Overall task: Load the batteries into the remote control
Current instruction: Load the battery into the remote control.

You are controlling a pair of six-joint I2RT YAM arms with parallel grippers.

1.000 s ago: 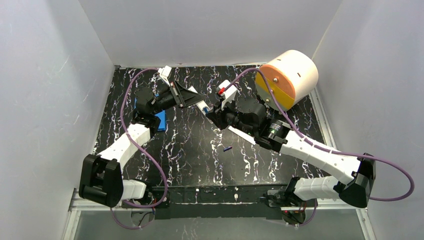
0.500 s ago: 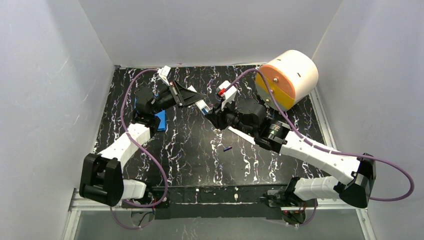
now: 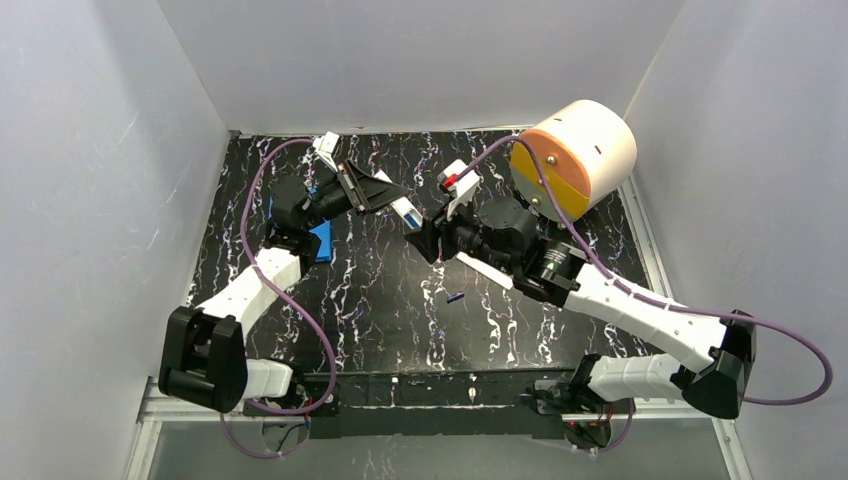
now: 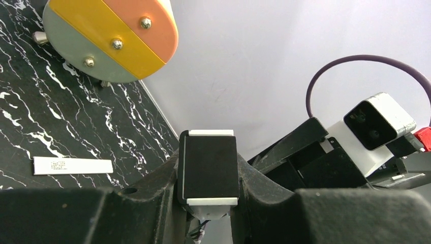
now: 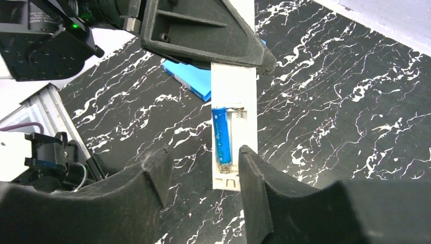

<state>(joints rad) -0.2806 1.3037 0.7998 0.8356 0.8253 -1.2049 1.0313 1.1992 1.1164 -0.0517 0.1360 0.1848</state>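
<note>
Tight far side, roomy near side.
Blocked far right by drum (image 3: 577,157), left by blue pad (image 3: 322,243); loose battery (image 3: 455,297) lying centrally.

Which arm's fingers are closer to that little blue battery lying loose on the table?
Right. The right fingers hang just beyond the loose battery, toward the far wall; the left fingers, holding the remote control, are farther back and left.

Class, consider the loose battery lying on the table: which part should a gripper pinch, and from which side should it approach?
Pinch the battery across its middle, coming straight down with one finger on each long side. It is a cylinder lying flat on the table, so its curved flanks likely offer the surest hold.
</note>
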